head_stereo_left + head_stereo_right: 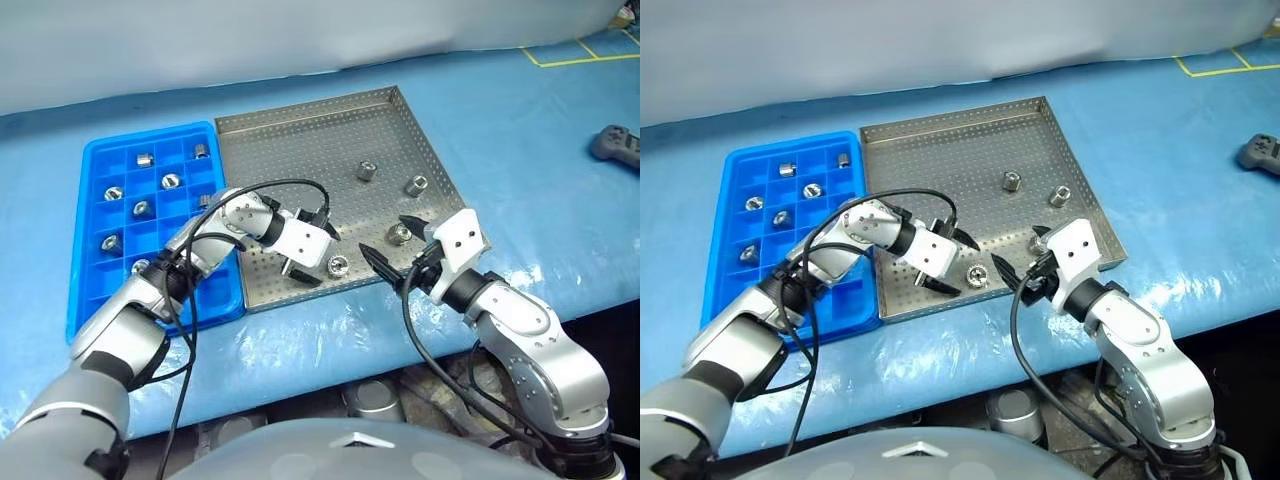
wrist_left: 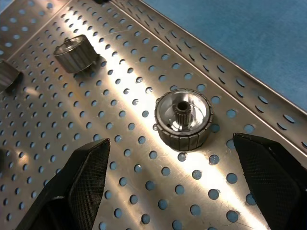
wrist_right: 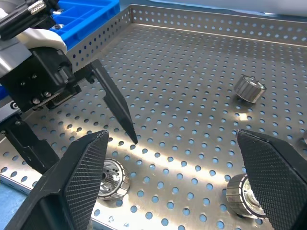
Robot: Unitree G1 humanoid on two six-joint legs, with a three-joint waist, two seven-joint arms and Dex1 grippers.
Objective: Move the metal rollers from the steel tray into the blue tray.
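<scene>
Left eye view: a grey perforated steel tray (image 1: 300,140) with low raised rims lies on a wrinkled blue sheet (image 1: 520,130), and a bright blue tray (image 1: 90,240) of square plastic compartments sits touching its left side. Four rollers remain on the steel: one (image 1: 366,171) and another (image 1: 416,185) toward the far right, a third (image 1: 400,233) near the right rim, and a fourth (image 1: 338,266) by the near rim. Each is a short shiny ribbed cylinder with a dark centre hole. Several more rollers (image 1: 171,181) sit singly in the blue tray's cells. The left gripper (image 1: 312,247) hangs just left of the near-rim roller with its black fingers spread wide and nothing between them; in the left wrist view that roller stands on end between the textured pads (image 2: 88,167), apart from both. The right gripper (image 1: 392,245) hovers over the near right corner, jaws also wide and empty. A dark controller (image 1: 615,145) rests far right.
</scene>
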